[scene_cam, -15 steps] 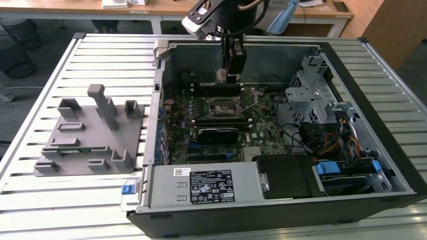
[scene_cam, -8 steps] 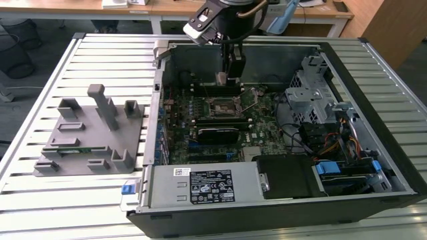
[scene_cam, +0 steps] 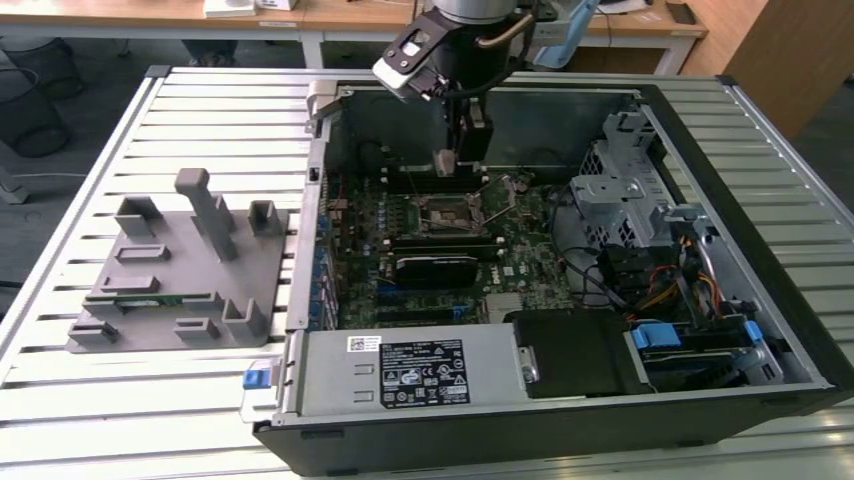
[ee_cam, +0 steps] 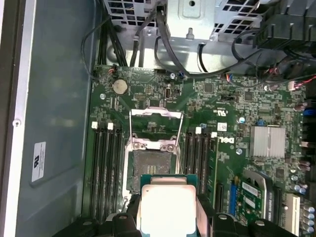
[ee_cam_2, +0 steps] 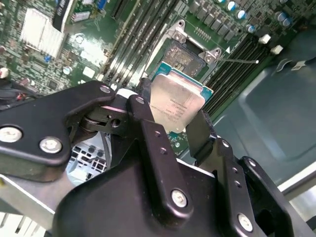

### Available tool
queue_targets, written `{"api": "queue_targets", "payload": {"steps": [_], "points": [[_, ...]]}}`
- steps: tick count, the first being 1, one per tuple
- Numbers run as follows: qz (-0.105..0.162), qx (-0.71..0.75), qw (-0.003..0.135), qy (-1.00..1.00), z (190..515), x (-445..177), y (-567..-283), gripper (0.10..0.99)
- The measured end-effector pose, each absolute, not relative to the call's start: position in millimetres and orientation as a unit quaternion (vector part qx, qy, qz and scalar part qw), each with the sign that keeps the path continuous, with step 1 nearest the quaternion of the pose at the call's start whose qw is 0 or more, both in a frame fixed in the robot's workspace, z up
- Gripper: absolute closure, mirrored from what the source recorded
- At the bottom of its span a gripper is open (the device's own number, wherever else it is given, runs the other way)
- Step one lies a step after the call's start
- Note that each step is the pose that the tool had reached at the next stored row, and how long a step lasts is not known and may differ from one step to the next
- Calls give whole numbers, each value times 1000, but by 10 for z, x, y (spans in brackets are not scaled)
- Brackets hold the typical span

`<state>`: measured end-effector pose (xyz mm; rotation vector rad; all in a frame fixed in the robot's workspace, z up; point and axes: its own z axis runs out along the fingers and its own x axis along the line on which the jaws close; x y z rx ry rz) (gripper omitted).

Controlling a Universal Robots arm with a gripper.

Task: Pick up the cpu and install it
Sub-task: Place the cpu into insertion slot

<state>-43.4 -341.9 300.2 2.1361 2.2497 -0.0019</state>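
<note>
The cpu [ee_cam_2: 177,104], a flat square chip with a pale silver top and green rim, is clamped between my black fingers [ee_cam_2: 201,132]. My gripper [ee_cam_2: 173,117] is shut on it, hovering a little above the motherboard. In the first wrist view the cpu [ee_cam: 168,207] hangs just beside the open socket [ee_cam: 150,165], whose metal load plate [ee_cam: 155,121] is flipped up. In the exterior view my gripper [scene_cam: 451,165] reaches down into the open computer case [scene_cam: 561,100], holding the cpu [scene_cam: 446,163] above the socket [scene_cam: 451,210].
Memory slots [ee_cam: 106,168] flank the socket on both sides. A black card module [scene_cam: 430,268] sits below the socket, and cables and a drive cage [scene_cam: 621,190] fill the exterior view's right. A grey holder [scene_cam: 180,270] stands outside the case on the slatted table [scene_cam: 134,420].
</note>
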Motion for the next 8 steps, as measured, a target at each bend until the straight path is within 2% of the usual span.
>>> {"api": "queue_targets", "payload": {"steps": [8], "points": [[-1, 688, 20, 725, 2857, -403, -3385, 557]]}}
